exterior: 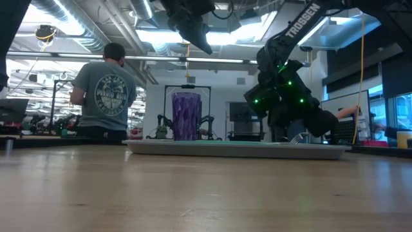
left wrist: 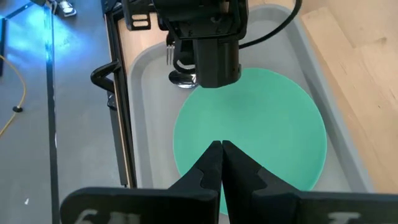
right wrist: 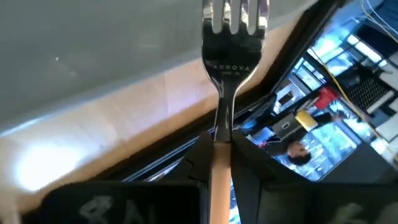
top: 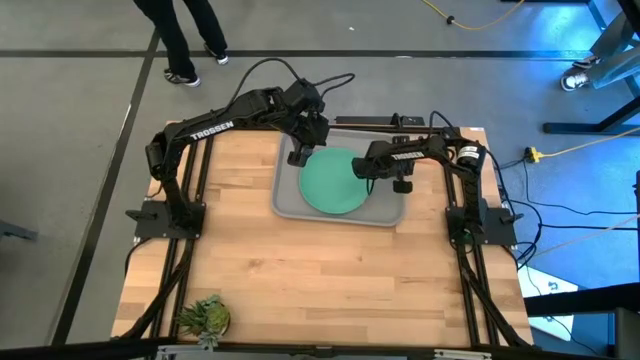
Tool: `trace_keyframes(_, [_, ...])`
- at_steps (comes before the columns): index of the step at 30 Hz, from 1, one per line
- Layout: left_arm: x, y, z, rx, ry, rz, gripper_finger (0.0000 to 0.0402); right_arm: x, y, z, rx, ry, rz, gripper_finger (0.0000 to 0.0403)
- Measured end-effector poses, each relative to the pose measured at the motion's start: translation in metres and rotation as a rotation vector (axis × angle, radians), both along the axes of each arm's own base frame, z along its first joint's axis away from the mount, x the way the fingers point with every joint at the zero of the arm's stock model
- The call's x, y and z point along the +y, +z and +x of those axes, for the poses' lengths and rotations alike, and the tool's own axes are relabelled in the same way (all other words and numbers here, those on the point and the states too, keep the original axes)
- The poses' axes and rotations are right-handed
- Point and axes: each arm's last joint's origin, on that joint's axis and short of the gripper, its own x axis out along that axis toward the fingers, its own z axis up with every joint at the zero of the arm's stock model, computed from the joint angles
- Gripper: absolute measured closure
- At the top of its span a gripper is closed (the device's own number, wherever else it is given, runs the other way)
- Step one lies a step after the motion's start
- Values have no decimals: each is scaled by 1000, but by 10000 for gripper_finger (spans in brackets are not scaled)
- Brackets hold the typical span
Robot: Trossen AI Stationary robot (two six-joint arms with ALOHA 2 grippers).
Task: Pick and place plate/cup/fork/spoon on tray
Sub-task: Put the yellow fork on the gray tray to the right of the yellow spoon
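Observation:
The grey tray (top: 290, 205) lies at the table's far middle with the mint-green plate (top: 335, 182) flat on it. The purple cup (exterior: 186, 116) stands upright on the tray. My right gripper (right wrist: 217, 155), over the tray's far right part (top: 378, 165), is shut on the fork (right wrist: 231, 62), whose tines (left wrist: 169, 55) show over the tray floor beside the plate. Under that gripper shows a shiny silver bowl (left wrist: 185, 78), the spoon's, with its handle hidden. My left gripper (left wrist: 221, 152) hangs shut above the plate, holding nothing. My right gripper pinches the fork's salmon-orange handle (right wrist: 219, 163) between its two fingers, which lie along the fork. The metal neck and tines (right wrist: 235, 15) stick out ahead of the fingertips, slanting down toward the tray. Whether the tines touch the tray I cannot tell.
A small green plant (top: 205, 317) sits at the table's near left corner. Bare wood (top: 320, 290) spreads between the tray and the near edge. A person (exterior: 106, 93) stands in the room beyond the table, back turned.

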Motion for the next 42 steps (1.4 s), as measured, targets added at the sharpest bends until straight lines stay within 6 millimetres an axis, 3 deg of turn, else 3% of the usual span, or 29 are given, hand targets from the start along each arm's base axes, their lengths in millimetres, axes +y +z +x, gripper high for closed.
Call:
trace_keyframes(10, [0,0,0,0,-1,-1,401,3,4,-4,114,77,100,366])
trace_keyframes(17, [0,0,0,0,-1,-1,401,7,4,-2,117,84,105,321])
trace_keyframes(27, [0,0,0,0,-1,-1,401,14,3,0,79,48,135,311])
trace_keyframes(31, [0,0,0,0,-1,-1,401,16,5,-3,71,-30,91,310])
trace_keyframes(34, [0,0,0,0,-1,-1,401,19,11,-5,36,-191,115,310])
trace_keyframes(38, [0,0,0,1,0,-3,401,26,23,-5,-130,-401,184,310])
trace_keyframes(42, [0,0,-1,4,20,-23,401,29,41,-4,-364,-498,208,309])
